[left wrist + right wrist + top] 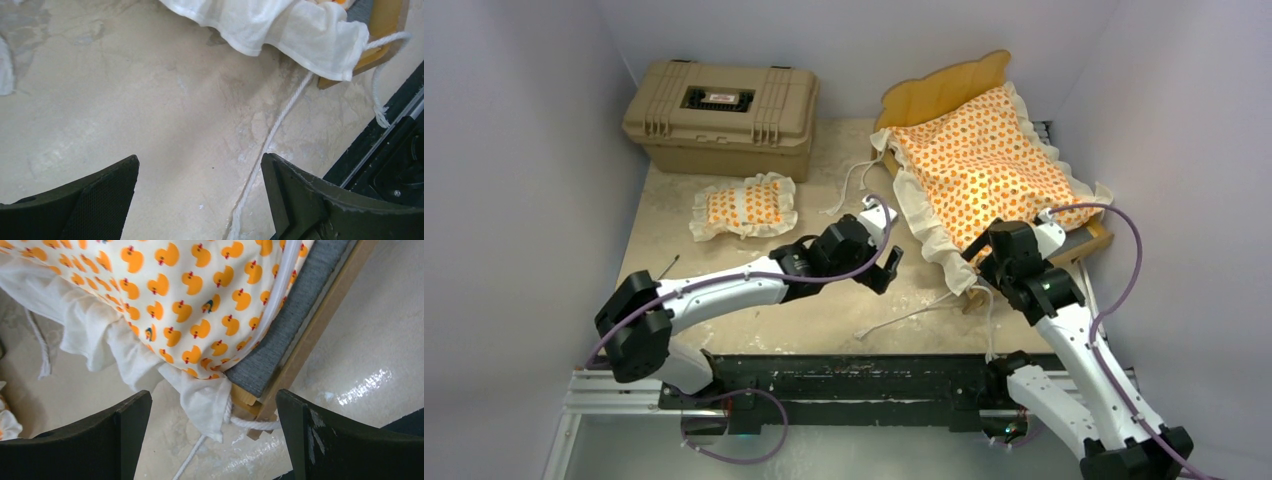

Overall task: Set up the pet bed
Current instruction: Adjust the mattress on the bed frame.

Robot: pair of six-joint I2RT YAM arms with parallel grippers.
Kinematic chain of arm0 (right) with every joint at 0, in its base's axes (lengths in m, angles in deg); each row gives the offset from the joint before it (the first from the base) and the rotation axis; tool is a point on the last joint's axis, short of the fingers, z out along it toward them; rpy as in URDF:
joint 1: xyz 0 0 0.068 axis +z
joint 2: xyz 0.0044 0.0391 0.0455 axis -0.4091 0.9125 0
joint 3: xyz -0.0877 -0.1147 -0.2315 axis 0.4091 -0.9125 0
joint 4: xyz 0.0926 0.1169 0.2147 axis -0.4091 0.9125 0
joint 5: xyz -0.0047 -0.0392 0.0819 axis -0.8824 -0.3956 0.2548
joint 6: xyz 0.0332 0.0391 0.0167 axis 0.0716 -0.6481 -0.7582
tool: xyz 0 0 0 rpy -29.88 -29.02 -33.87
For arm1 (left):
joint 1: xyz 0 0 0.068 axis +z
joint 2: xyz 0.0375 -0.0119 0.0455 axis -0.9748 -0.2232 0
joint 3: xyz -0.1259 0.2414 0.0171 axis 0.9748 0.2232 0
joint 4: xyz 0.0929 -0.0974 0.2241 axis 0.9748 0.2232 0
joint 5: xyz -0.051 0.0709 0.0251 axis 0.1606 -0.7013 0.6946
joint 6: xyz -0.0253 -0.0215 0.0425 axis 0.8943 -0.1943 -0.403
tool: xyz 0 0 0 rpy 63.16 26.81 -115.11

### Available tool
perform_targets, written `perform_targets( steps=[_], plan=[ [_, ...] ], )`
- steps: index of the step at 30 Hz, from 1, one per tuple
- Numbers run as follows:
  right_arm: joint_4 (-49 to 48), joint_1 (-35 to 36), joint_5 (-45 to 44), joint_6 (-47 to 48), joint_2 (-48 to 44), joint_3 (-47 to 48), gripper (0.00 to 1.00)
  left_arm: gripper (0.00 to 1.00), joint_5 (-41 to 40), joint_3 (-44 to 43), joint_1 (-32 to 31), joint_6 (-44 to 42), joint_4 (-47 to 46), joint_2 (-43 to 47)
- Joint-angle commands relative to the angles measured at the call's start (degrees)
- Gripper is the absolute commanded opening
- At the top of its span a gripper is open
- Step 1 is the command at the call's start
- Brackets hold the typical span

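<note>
The pet bed's light-wood frame, with its scalloped headboard [944,85], stands at the back right. The duck-print mattress cushion [984,165] lies on it, its white ruffle hanging over the left side. The matching pillow [744,205] lies on the table left of centre. My left gripper [886,268] hovers open over bare table beside the ruffle [280,25], with nothing between its fingers [200,157]. My right gripper [980,268] is open at the bed's near corner, straddling the ruffle corner, the grey base [295,315] and a wooden foot [214,392], gripping none of them.
A tan plastic hard case [722,115] stands at the back left against the wall. Loose white cords [904,315] from the cushion trail over the table; one runs under my left gripper [272,135]. A black rail [854,375] lines the near edge. Walls enclose three sides.
</note>
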Motion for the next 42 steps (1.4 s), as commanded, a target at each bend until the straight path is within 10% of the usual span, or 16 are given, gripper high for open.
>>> perform_targets(
  steps=[1, 17, 36, 42],
  plan=[
    [-2.64, -0.51, 1.08, -4.24, -0.13, -2.78, 0.99, 0.93, -5.23, -0.18, 2.19, -2.63, 2.86, 7.2],
    [-21.33, 0.26, 21.69, 4.24, 5.83, -9.69, 0.87, 0.99, -22.05, 3.64, 4.44, -14.39, 7.21, 20.75],
    [-36.32, 21.05, 18.34, 2.95, 31.61, 7.44, 0.84, 0.99, -23.28, 4.42, 4.47, -14.47, 6.4, 20.82],
    [-28.02, 22.78, 12.91, 4.85, 34.12, 14.94, 0.86, 0.99, -22.38, 4.6, 4.49, -14.79, 6.37, 20.4]
  ],
)
